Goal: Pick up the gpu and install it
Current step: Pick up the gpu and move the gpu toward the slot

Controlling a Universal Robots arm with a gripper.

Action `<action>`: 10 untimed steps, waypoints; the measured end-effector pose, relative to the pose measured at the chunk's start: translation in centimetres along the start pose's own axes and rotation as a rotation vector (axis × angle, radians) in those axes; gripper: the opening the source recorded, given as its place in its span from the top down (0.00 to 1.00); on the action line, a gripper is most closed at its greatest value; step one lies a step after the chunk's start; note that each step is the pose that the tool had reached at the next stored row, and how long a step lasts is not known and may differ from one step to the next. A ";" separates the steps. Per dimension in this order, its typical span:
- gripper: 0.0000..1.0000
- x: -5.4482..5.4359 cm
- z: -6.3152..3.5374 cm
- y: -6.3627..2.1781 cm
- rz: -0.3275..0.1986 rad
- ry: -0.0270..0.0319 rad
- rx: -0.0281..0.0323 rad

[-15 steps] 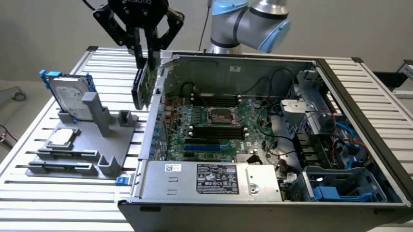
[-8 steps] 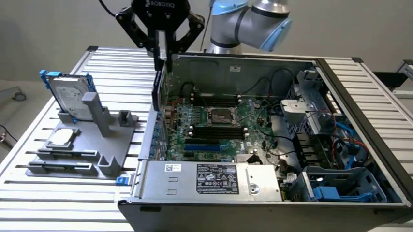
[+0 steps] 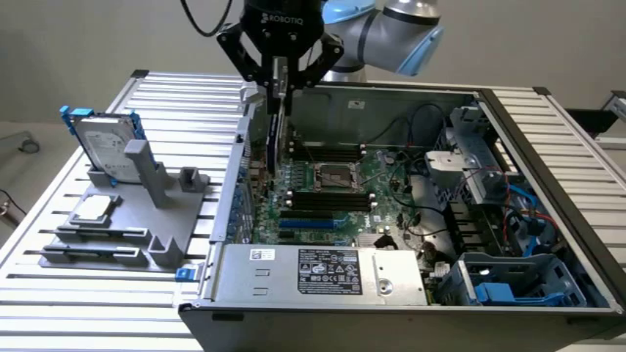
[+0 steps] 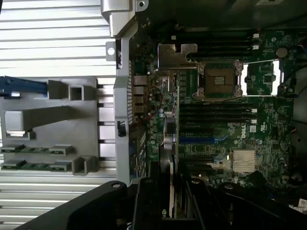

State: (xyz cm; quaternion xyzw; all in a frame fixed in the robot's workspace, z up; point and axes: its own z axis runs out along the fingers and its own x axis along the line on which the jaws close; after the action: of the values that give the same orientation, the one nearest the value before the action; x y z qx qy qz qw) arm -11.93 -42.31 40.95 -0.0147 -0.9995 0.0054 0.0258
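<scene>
Gripper [image 4: 171,196]: nearest the wrist camera; black jaws pinching the upper end of the gpu [image 3: 275,132].
Gpu position: upright and edge-on, hanging inside the computer case [image 3: 547,139], just beside its rear wall on the exterior view's left and over the motherboard [image 3: 338,194]. I cannot tell whether it touches a slot.
Risk, alignment: the card's contact edge has to meet a narrow slot squarely. Any twist or sideways offset would land it on the board beside the slot, and pushing then would stress both.
Risk, rear wall: the card hangs so close to the wall that its end could catch there and tip in the grip.
Risk, grip: a pinch on one thin edge leaves the card free to pivot if it meets resistance off-centre.
Risk, neighbours: the CPU socket [image 3: 333,176] and memory slots lie near, so a slip could scrape them.
Writing, gripper: "ROBOTIQ" in white on the black body.
Writing, motherboard: "DELL" logo, in the wrist view.
Writing, power supply [image 3: 313,271]: white label, print too small to read.
Elsewhere: hard drive [image 3: 102,139] in its blue frame and CPU chip [image 3: 93,209] sit on a grey stand [image 3: 146,242] on the slatted table [image 3: 59,308], well apart from the card.
</scene>
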 end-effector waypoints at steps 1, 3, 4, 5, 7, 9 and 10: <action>0.73 -0.5 0.16 0.16 0.000 0.0000 0.0000; 0.73 -1.4 0.48 0.50 0.000 0.0000 0.0001; 0.73 -1.9 0.64 0.66 0.000 0.0000 0.0001; 0.73 -2.3 0.79 0.81 0.000 0.0000 0.0002; 0.73 -3.2 1.10 1.13 0.000 0.0000 0.0003; 0.73 -4.1 1.41 1.40 0.000 0.0000 0.0006; 0.73 -4.6 1.57 1.51 0.000 0.0000 0.0008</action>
State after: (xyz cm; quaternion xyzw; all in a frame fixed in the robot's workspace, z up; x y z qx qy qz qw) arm -7.37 -40.95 39.13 -0.0147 -0.9995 0.0058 0.0258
